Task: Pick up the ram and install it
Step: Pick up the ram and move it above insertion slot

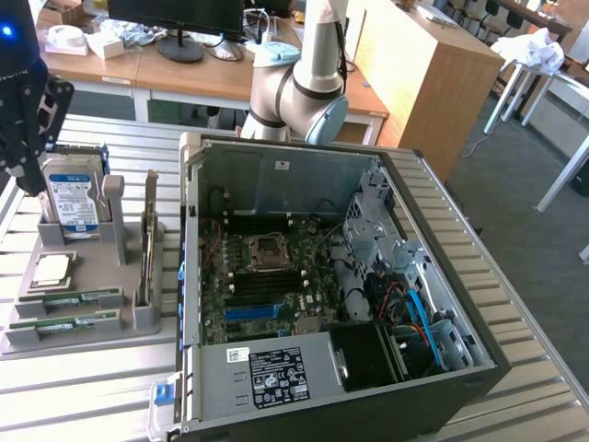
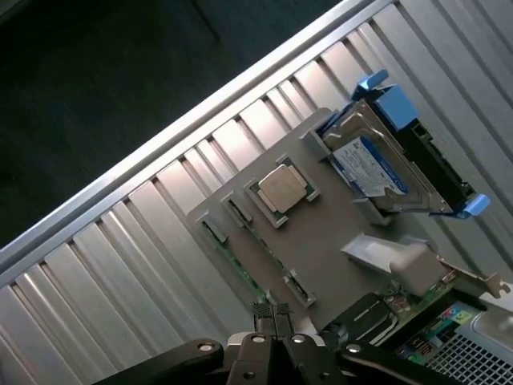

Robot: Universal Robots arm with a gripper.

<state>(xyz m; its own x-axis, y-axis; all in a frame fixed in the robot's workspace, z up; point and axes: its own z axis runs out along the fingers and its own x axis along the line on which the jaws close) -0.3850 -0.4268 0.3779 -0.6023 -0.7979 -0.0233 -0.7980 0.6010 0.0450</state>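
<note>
At the exterior view's left, on the ribbed metal surface, a grey moulded holder tray keeps the spare parts apart and within reach. A blue-labelled hard drive stands upright in it and a square silver processor chip lies flat. The ram — a long, thin green circuit-board stick — sits on edge in its slot, with a twin stick just beside it, both top edges left bare for gripping. The black tool hangs over the tray, fingers pressed together, holding nothing. The open grey-and-black computer case lies on its side, so its green motherboard faces upward for fitting parts.
</note>
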